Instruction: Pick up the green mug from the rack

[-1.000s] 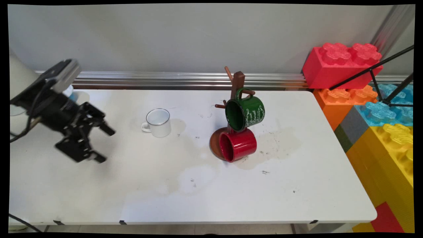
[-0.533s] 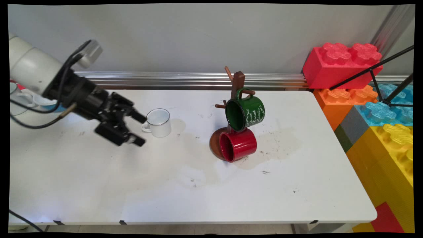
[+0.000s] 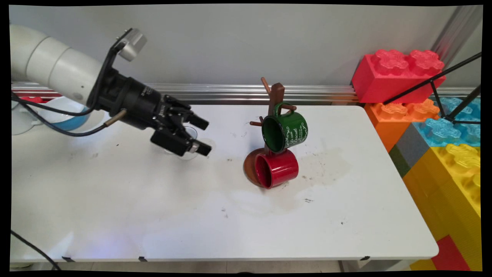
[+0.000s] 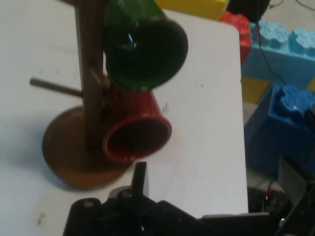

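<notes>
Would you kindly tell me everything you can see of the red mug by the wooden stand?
The red mug looks like glossy enamelled metal, plain and unlettered. It is tipped on its side, its open mouth facing the table's near left, and looks empty. It sits low against the brown wooden mug tree, over its round base, directly beneath the hanging green mug. Its handle is hidden. The pincer is well clear of it.

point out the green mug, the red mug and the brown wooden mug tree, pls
Green enamel mug with white lettering (image 3: 289, 130): main view, on its outer side wall.
Red mug (image 3: 280, 168): main view, on its side wall.
Brown wooden mug tree (image 4: 89, 59): hand view, on its upright post.
</notes>
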Controlling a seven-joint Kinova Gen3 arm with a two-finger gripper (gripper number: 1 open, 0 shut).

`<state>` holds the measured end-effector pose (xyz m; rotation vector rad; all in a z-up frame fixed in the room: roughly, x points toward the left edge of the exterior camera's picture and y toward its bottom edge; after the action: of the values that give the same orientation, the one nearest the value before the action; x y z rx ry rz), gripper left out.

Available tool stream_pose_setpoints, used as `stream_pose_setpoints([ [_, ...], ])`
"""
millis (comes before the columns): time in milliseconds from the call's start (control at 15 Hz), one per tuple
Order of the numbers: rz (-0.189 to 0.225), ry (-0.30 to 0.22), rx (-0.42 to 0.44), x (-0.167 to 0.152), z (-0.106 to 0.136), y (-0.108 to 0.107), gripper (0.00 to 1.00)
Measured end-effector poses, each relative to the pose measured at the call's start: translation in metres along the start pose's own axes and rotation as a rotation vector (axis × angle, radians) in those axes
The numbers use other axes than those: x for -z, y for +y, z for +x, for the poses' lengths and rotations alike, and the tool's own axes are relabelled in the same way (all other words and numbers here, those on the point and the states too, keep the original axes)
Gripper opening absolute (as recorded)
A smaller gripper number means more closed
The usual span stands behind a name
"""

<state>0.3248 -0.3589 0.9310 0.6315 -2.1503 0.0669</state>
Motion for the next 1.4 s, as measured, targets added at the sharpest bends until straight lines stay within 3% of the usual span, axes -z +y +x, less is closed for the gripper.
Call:
stream_pose_setpoints([
  [333, 0.033, 0.041, 0.026, -0.016, 0.021, 0.015, 1.00],
  [533, 0.044, 0.057, 0.087, -0.029, 0.034, 0.029, 1.00],
  [867, 0.069, 0.063, 0.193, -0.050, 0.052, 0.049, 1.00],
  [1400, 0.115, 0.066, 0.309, -0.086, 0.064, 0.061, 1.00],
])
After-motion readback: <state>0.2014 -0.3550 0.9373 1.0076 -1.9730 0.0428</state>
